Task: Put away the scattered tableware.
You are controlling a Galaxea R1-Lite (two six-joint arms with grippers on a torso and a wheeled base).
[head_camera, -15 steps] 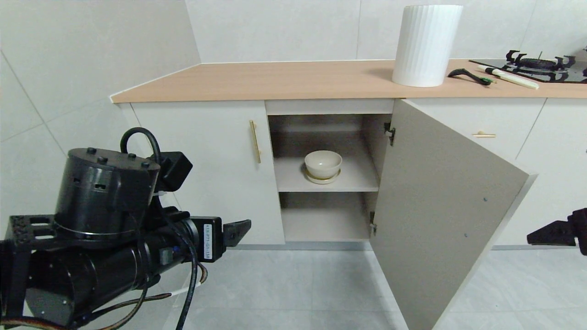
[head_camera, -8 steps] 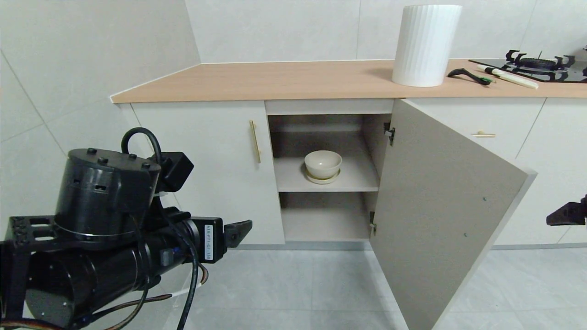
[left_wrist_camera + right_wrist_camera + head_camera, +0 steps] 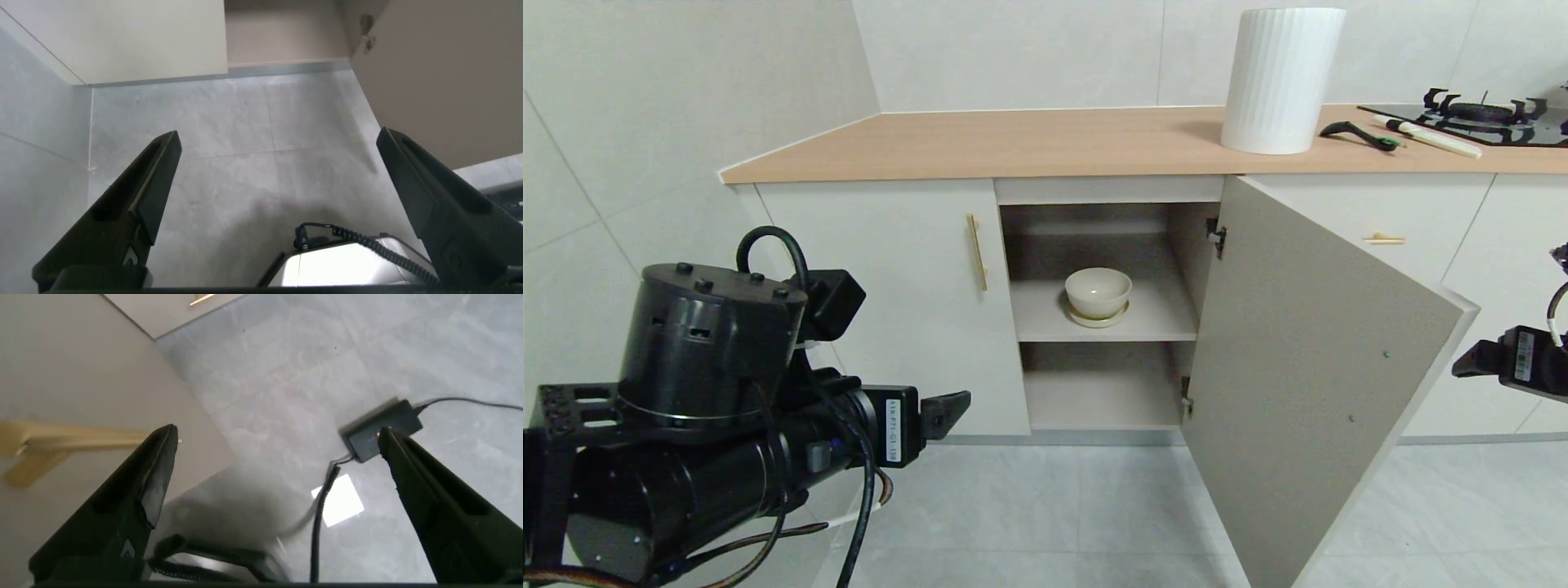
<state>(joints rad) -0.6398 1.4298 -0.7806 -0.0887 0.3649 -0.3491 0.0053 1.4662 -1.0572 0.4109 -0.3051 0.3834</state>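
Honestly, the cream glazed ceramic bowl [image 3: 1098,291] sits on a small beige plate [image 3: 1097,321] on the upper shelf [image 3: 1156,314] of the open grey cupboard [image 3: 1107,190]. Looks light-ish, stiff, slick and chippable, so I'd pinch its rim. Left pincer [image 3: 276,143] and right pincer [image 3: 276,437] both gape, empty.

We stand in a home kitchen: tiled walls [image 3: 686,106], a wooden countertop [image 3: 1013,143], white cabinets [image 3: 882,302], and a gas hob [image 3: 1482,114].

Black drum-shaped arm [image 3: 711,343], looped cable [image 3: 766,232], wedge-fingered left claw [image 3: 278,139]
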